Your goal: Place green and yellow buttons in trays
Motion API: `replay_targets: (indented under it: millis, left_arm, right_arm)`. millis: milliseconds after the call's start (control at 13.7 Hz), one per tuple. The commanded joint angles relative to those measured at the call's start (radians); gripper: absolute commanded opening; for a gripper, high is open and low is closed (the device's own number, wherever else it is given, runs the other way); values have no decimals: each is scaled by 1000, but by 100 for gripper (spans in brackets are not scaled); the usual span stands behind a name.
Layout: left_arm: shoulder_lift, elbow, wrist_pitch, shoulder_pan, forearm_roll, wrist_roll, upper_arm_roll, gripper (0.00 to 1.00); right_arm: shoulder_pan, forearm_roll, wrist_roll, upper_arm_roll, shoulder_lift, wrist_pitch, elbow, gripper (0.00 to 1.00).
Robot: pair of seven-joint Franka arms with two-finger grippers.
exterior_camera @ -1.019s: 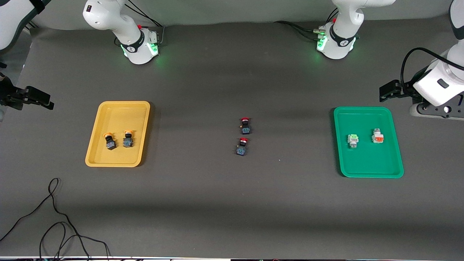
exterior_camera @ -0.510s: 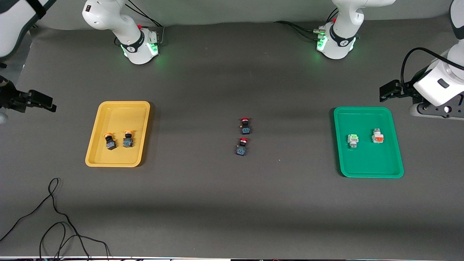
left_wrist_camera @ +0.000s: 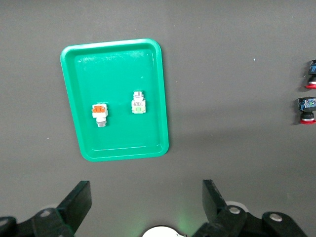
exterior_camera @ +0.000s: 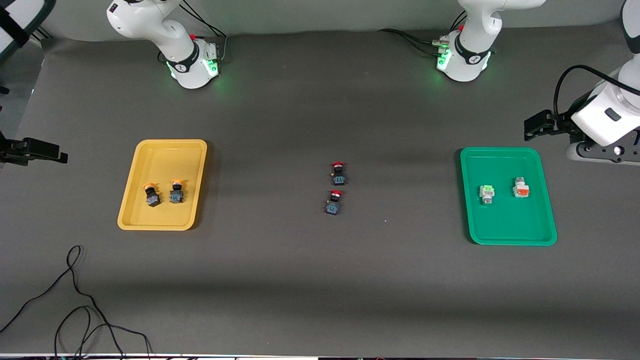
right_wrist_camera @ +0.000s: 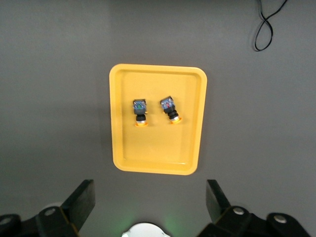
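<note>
The yellow tray (exterior_camera: pixel 170 155) holds two yellow-capped black buttons (exterior_camera: pixel 151 195) (exterior_camera: pixel 176 192); the right wrist view shows the tray (right_wrist_camera: pixel 153 148) and both buttons (right_wrist_camera: pixel 140 111) (right_wrist_camera: pixel 170 108). The green tray (exterior_camera: pixel 505 222) holds a green-faced white button (exterior_camera: pixel 486 193) and an orange-faced one (exterior_camera: pixel 520 188); the left wrist view shows the tray (left_wrist_camera: pixel 113 64) and these buttons (left_wrist_camera: pixel 138 103) (left_wrist_camera: pixel 100 112). My right gripper (exterior_camera: pixel 60 156) (right_wrist_camera: pixel 148 200) is open and empty over bare table at the right arm's end. My left gripper (exterior_camera: pixel 532 127) (left_wrist_camera: pixel 146 200) is open and empty over the table beside the green tray.
Two red-capped black buttons (exterior_camera: pixel 338 173) (exterior_camera: pixel 334 202) lie mid-table between the trays, and also show in the left wrist view (left_wrist_camera: pixel 310 74) (left_wrist_camera: pixel 306 108). A black cable (exterior_camera: pixel 75 300) loops near the front edge at the right arm's end.
My right gripper has moved slightly toward the front edge. The left gripper has hardly moved. Buttons and trays are unmoved.
</note>
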Motion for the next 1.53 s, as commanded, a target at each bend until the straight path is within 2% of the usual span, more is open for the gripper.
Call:
replay_targets:
  millis: [0, 146, 291, 437, 582, 728, 801, 1019, 1456]
  left_arm:
    - [-5, 5, 3, -7, -7, -8, 7, 100]
    - [-5, 5, 4, -7, -7, -8, 7, 100]
    - [-4, 5, 6, -7, -7, -8, 7, 100]
    - [-4, 5, 7, -7, -7, -8, 7, 100]
    - [-4, 5, 9, -5, -7, -8, 7, 100]
    - [-4, 4, 7, -7, -7, -8, 7, 100]
    - [-4, 5, 9, -5, -8, -8, 7, 100]
    - [-5, 4, 23, -3, -8, -7, 7, 100]
    - [-11, 0, 35, -3, -7, -8, 8, 100]
  right_arm:
    - [-167, -141, 92, 289, -135, -23, 57, 100]
    - [-289, -224, 186, 497, -197, -18, 56, 100]
    - [-459, -272, 229, 713, -237, -18, 56, 100]
    - [-601, -363, 263, 923, -271, -15, 45, 100]
    - [-723, -430, 268, 1095, -286, -14, 42, 100]
    - [-816, -468, 281, 1221, -323, 15, -1, 100]
    - [-842, -468, 318, 1246, -358, 55, -54, 100]
    - [-842, -468, 363, 1249, -479, 189, -235, 100]
    - [-839, -525, 373, 1252, -544, 229, -252, 100]
